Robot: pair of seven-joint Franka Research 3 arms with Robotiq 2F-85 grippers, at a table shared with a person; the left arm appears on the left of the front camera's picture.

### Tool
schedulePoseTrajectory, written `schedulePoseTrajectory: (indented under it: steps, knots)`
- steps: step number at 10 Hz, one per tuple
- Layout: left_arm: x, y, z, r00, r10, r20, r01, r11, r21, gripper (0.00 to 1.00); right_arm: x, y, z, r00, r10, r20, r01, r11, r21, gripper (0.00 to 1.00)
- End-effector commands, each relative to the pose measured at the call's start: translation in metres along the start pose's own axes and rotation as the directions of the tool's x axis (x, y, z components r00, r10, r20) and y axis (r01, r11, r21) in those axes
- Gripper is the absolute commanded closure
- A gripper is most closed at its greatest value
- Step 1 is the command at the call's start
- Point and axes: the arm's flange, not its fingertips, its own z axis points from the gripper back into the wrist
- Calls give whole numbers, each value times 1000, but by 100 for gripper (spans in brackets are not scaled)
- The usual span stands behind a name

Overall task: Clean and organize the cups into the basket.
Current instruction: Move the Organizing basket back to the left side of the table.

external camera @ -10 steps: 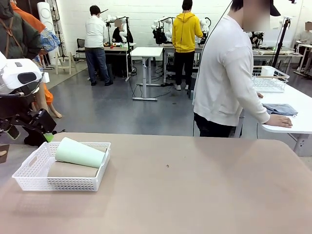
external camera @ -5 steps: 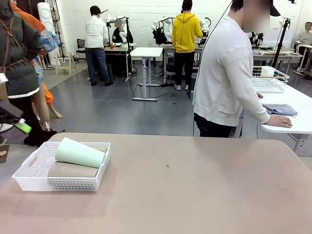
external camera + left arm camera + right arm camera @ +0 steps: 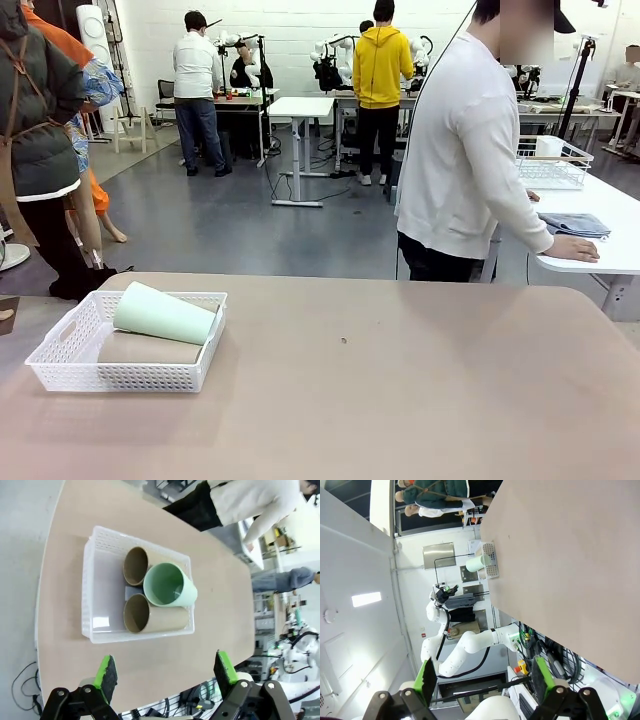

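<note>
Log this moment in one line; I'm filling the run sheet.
cups: three lying in basket, green cup atop two brown cups | left end effector: open, above table | right end effector: open

Matt cups [image 3: 160, 600] — perforated glossy plastic basket [image 3: 95, 585] — smooth matt table [image 3: 400, 400].

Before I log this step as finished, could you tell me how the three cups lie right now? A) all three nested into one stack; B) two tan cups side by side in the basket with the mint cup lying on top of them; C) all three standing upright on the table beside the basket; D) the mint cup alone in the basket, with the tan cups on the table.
B: the left wrist view shows both tan cups lying in the white basket, with the mint cup resting across them.
</note>
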Motion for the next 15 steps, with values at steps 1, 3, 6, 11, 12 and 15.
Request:
schedulePoseTrajectory:
  steps: [1, 3, 6, 11, 12, 15]
  knots:
    - [16, 31, 14, 997, 31, -65, -39, 990, -133, 0, -2, 1, -4, 1000, 7, -2, -7, 1000, 3, 0]
    - [32, 50, 38, 995, 13, -96, -38, 962, -269, 0, -2, 1, -4, 1000, 7, -2, -7, 1000, 3, 0]
    - [44, 64, 47, 993, -11, -119, -32, 934, -356, 0, -2, 1, -4, 1000, 7, -2, -7, 1000, 3, 0]
    - [32, 55, 43, 993, 1, -121, -44, 935, -353, 0, -2, 1, -4, 1000, 7, -2, -7, 1000, 3, 0]
    - [32, 55, 43, 993, 1, -121, -44, 935, -353, 0, -2, 1, -4, 1000, 7, -2, -7, 1000, 3, 0]
    - [32, 55, 43, 993, 1, -121, -44, 935, -353, 0, -2, 1, -4, 1000, 7, -2, -7, 1000, 3, 0]
